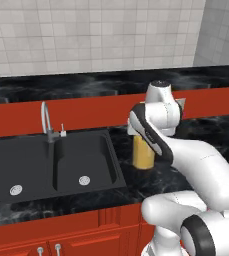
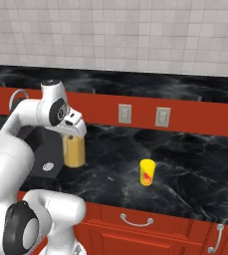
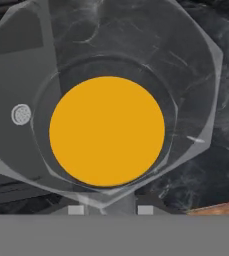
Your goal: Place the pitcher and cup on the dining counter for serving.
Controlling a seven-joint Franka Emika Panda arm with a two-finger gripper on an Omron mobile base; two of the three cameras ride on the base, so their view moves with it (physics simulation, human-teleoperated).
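The pitcher (image 2: 74, 152), a clear glass cylinder with orange-yellow liquid in its lower part, stands on the lower black counter just right of the sink (image 1: 46, 165). My gripper (image 2: 71, 134) comes down onto its top from above. In the hand view I look straight down into the pitcher (image 3: 107, 131), and the gripper (image 3: 110, 210) has its two tips either side of the pitcher's handle, closed on it. The small yellow cup (image 2: 147, 172) stands alone on the lower counter, well to the pitcher's right. Behind runs the dining counter (image 2: 135, 82), with a black top and a red front.
A curved faucet (image 1: 47, 120) rises behind the double black sink. Two wall outlets (image 2: 125, 113) sit in the red panel behind the counter. Red cabinets with handles (image 2: 135, 221) line the front edge. My own arm hides the pitcher's top in the left base view.
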